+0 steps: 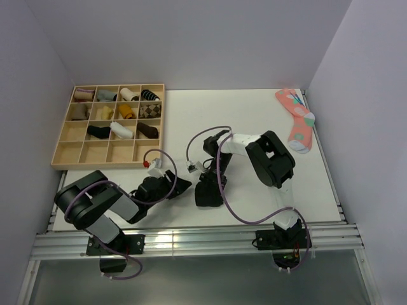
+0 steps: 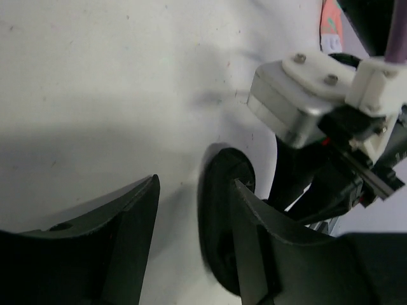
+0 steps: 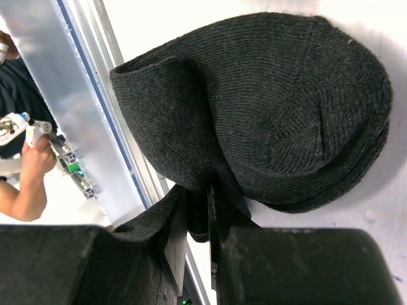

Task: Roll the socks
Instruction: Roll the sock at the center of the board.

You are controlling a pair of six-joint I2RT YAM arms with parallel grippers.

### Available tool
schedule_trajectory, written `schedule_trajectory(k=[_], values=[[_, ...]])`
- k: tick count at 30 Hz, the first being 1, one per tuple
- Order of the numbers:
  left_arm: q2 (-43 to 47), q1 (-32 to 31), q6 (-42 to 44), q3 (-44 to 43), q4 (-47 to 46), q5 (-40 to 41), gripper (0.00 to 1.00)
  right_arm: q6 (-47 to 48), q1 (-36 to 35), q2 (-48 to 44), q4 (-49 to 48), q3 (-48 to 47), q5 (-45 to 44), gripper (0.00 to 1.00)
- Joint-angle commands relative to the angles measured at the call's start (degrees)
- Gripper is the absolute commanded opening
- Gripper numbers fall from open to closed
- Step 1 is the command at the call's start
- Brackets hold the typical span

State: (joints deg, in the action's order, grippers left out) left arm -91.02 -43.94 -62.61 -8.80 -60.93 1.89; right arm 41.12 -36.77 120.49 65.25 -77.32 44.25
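A black sock (image 1: 208,194) lies partly folded on the white table near the front edge. My right gripper (image 1: 207,179) is above it, shut on a fold of its fabric. In the right wrist view the sock (image 3: 273,108) fills the frame and the gripper (image 3: 202,202) pinches its edge. My left gripper (image 1: 182,185) is open just left of the sock. In the left wrist view the gripper (image 2: 194,184) is empty and the sock's end (image 2: 219,210) shows beyond the right finger (image 2: 267,241). A pink patterned sock (image 1: 297,119) lies flat at the far right.
A wooden compartment tray (image 1: 67,145) at the back left holds several rolled socks; its front row is bare. The aluminium rail (image 1: 191,240) runs along the front edge. The right arm's wrist and cables (image 2: 318,95) hang close to my left gripper.
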Motion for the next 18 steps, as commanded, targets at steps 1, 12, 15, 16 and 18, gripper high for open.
schedule_trajectory(k=[1, 12, 15, 16, 18], values=[[1.3, -1.1, 2.2, 4.3, 2.6, 2.8, 0.54, -0.2, -0.1, 3.1, -6.6, 0.5, -16.2, 0.18], [15.7, -16.4, 17.1, 1.9, 8.2, 8.1, 0.52, -0.4, -0.1, 3.3, -4.1, -1.8, -17.4, 0.18], [17.2, -17.9, 20.7, -0.7, 12.7, 8.3, 0.53, -0.3, -0.1, 4.1, -3.2, -2.6, -17.8, 0.19], [17.4, -18.1, 21.3, -1.4, 14.1, 8.5, 0.53, -0.3, -0.1, 4.5, -3.0, -2.8, -17.8, 0.19], [16.9, -18.6, 23.5, -3.6, 15.9, 8.7, 0.54, -0.3, -0.1, 4.8, -2.5, -3.5, -18.0, 0.19]])
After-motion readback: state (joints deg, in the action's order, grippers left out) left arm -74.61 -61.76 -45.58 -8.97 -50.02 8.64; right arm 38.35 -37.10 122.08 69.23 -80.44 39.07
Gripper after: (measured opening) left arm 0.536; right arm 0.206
